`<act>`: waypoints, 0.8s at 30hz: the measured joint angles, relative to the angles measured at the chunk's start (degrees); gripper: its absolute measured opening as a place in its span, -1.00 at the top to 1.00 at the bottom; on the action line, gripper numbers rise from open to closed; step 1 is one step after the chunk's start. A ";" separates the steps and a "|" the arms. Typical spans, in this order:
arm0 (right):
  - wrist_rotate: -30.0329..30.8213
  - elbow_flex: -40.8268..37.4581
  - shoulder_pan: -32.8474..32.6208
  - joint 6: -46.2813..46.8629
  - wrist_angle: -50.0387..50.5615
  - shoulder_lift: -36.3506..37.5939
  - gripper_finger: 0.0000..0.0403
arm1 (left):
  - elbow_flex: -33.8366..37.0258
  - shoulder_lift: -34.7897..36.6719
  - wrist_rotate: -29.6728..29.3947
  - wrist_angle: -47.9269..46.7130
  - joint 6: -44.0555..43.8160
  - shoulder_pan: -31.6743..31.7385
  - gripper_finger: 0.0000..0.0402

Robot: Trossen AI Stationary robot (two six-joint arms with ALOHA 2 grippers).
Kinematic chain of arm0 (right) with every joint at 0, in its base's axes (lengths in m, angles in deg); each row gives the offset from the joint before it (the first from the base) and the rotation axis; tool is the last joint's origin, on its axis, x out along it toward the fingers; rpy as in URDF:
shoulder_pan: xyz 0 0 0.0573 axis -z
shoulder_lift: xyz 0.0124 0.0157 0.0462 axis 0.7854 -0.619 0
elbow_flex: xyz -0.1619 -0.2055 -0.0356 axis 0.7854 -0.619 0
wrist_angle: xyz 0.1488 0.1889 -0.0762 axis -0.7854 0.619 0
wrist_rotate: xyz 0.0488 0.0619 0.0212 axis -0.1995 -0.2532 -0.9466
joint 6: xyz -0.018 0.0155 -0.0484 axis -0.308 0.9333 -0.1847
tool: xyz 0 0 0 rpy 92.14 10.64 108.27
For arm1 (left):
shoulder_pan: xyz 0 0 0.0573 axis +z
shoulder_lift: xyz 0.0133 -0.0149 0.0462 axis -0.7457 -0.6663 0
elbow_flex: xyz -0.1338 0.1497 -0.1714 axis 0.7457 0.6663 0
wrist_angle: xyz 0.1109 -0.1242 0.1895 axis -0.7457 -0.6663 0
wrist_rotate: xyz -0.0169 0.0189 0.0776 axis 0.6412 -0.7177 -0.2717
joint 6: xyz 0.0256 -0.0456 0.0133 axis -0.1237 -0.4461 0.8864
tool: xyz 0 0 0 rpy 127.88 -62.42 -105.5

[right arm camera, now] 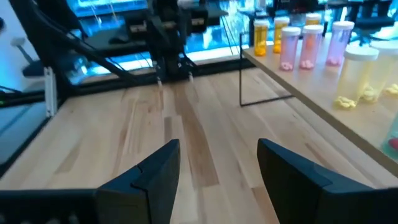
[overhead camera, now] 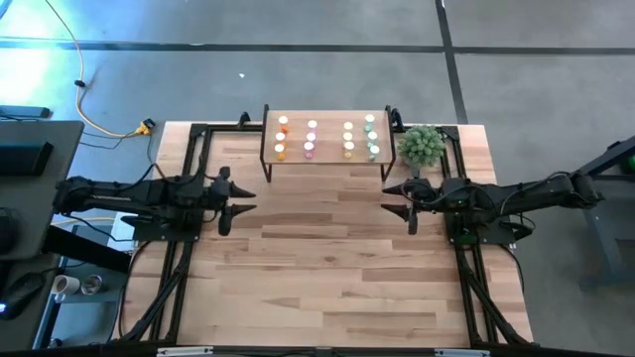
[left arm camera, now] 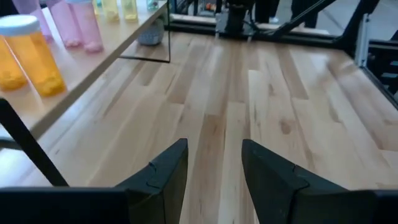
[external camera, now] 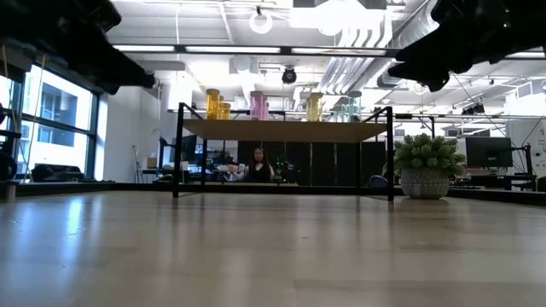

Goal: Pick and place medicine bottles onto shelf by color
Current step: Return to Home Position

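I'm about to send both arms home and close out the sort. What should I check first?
1. Jaws of left gripper open, nothing held: ok.
2. Jaws of right gripper open, nothing held: ok.
3. One color per column on the shelf, with orange bottles, pink bottles, yellow bottles and green bottles: ok.
4. No stray bottle visible on the tabletop: ok.
5. Both grippers apart from shelf and plant: ok.

Left arm (overhead camera: 129,194), right arm (overhead camera: 526,192): jaws apart.
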 joint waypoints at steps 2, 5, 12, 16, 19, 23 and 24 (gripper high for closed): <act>-0.62 -1.99 0.00 0.01 -3.14 0.67 -0.02 | 2.29 2.32 -0.05 1.02 -0.02 -0.43 0.29; -0.63 -5.29 -0.02 0.01 -7.20 1.50 -0.02 | 5.25 5.69 -0.14 1.71 0.00 -0.78 0.29; -0.66 -13.68 -0.02 0.02 -17.12 4.56 -0.02 | 11.34 13.06 -1.70 4.56 0.01 -0.76 0.29; -0.65 -16.79 -0.02 -1.50 -19.60 7.37 -0.02 | 13.79 16.98 -1.84 5.11 -0.89 -0.76 0.29; -0.05 -17.55 0.02 -1.90 -16.87 10.61 -0.02 | 14.69 19.45 -1.44 4.91 -1.08 -0.76 0.29; 0.00 -17.55 0.02 -4.22 -13.70 15.10 -0.02 | 14.66 22.12 -1.42 5.63 1.70 -0.76 0.29; 0.02 -17.55 0.04 -4.92 -12.86 16.29 -0.02 | 14.66 22.77 -1.53 5.61 2.18 -0.76 0.29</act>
